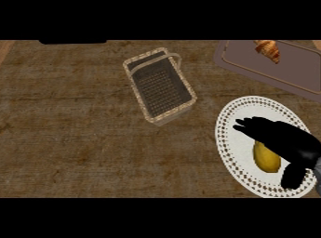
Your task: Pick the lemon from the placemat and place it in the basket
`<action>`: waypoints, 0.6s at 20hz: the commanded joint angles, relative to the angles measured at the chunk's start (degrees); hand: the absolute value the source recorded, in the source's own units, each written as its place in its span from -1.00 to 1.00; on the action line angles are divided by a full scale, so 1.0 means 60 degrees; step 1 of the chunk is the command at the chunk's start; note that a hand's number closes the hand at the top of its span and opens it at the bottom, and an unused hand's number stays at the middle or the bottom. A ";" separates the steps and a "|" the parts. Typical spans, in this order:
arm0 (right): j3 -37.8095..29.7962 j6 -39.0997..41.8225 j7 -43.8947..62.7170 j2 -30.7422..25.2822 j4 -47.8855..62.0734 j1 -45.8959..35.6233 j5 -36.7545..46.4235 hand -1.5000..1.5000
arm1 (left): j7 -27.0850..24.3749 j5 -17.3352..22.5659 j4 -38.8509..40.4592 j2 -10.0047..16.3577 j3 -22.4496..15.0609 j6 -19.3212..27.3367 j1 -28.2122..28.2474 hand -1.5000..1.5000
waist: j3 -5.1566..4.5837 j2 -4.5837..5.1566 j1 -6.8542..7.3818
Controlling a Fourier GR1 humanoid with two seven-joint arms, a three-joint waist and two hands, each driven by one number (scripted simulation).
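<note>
lemon [266, 157] yellow | placemat [257, 108] white, dotted rim | basket [161, 86] tan weave, dark mesh | right hand [287, 139] black

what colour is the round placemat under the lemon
The round placemat is white with a dotted lace-like rim; head view shows it best.

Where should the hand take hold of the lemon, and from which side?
Probably across its narrow middle, from above: the lemon lies on the placemat, long axis pointing away from the robot, so the right hand can pinch its flanks.
</note>
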 commanded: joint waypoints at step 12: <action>0.0479 -0.1351 -0.1108 0.0351 0.0820 -0.0290 0.1539 1.00 | -0.0424 0.0065 -0.0177 -0.0170 0.0406 -0.0413 -0.2556 0.00 | -0.0150 0.0029 -0.0250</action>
